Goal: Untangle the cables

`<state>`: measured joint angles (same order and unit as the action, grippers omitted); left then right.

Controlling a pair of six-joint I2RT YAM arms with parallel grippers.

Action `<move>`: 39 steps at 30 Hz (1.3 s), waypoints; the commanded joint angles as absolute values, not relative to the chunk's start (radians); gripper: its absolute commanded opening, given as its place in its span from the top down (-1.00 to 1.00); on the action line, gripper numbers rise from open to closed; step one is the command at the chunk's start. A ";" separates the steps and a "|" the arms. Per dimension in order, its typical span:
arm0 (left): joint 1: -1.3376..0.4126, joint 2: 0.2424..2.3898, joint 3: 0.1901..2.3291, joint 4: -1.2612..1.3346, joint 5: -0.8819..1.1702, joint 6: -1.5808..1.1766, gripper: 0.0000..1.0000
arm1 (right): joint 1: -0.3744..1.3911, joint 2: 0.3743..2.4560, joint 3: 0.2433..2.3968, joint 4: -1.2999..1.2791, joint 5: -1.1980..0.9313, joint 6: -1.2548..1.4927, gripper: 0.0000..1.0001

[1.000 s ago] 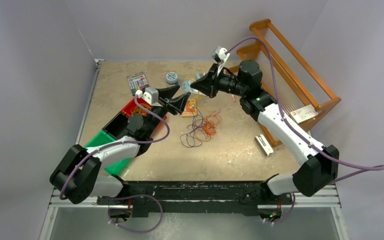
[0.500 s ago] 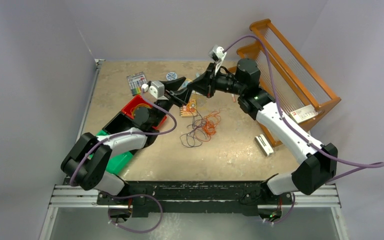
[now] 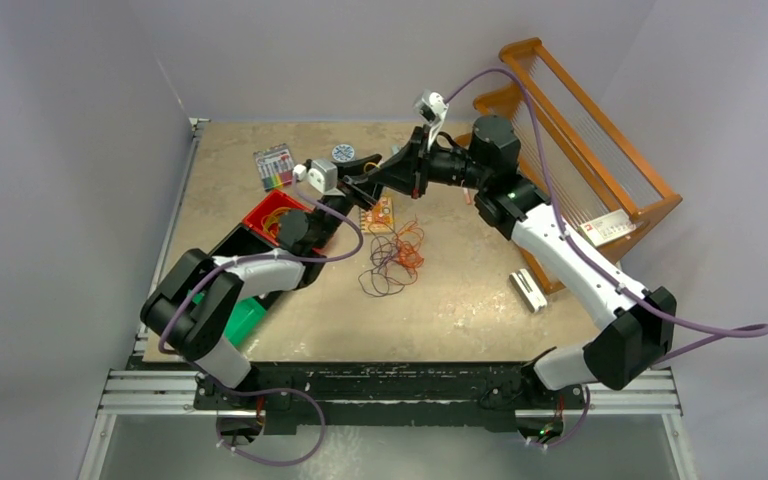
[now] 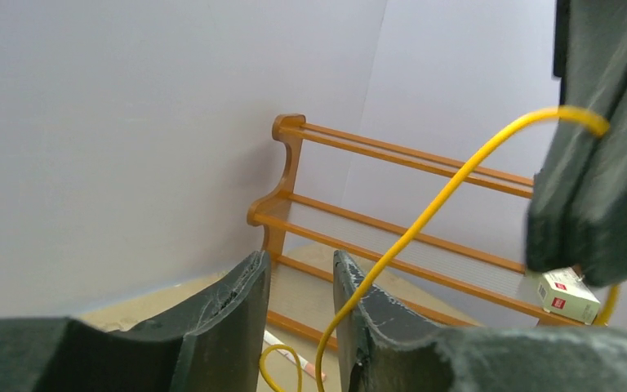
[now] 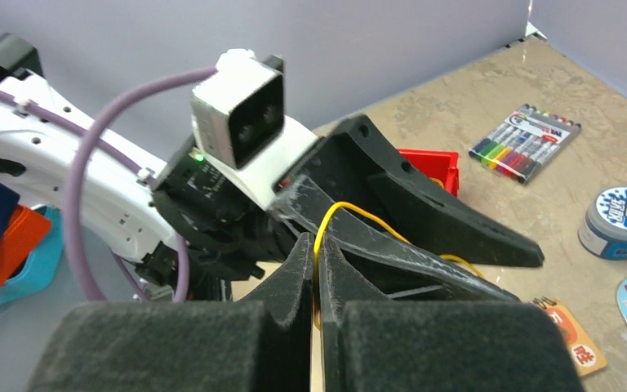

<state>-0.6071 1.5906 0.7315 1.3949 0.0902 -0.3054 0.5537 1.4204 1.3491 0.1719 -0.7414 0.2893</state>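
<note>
Just above the centre of the top view the two tools meet nose to nose. The right gripper is pressed together on a loop of yellow cable, which arches out from between its pads. The left gripper has its jaws apart by a narrow gap, with the same yellow strand running down at the edge of that gap along one finger, not visibly squeezed. The other cables, a loose knot of dark purple and orange loops, lie on the table just below the grippers, near the middle of the frame.
</note>
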 commanded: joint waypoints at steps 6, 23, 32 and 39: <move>-0.607 1.683 0.732 1.479 0.137 -0.381 0.50 | 0.558 1.379 1.479 0.296 -0.802 0.391 1.00; -0.636 1.883 0.692 1.604 0.192 -0.488 0.66 | 0.558 1.301 1.604 0.229 -0.624 0.305 1.00; -0.655 1.952 0.664 1.652 0.199 -0.509 0.67 | 0.558 1.303 1.695 0.226 -0.509 0.281 1.00; -0.688 2.019 0.648 1.697 0.197 -0.527 0.68 | 0.558 1.315 1.781 0.245 -0.439 0.265 1.00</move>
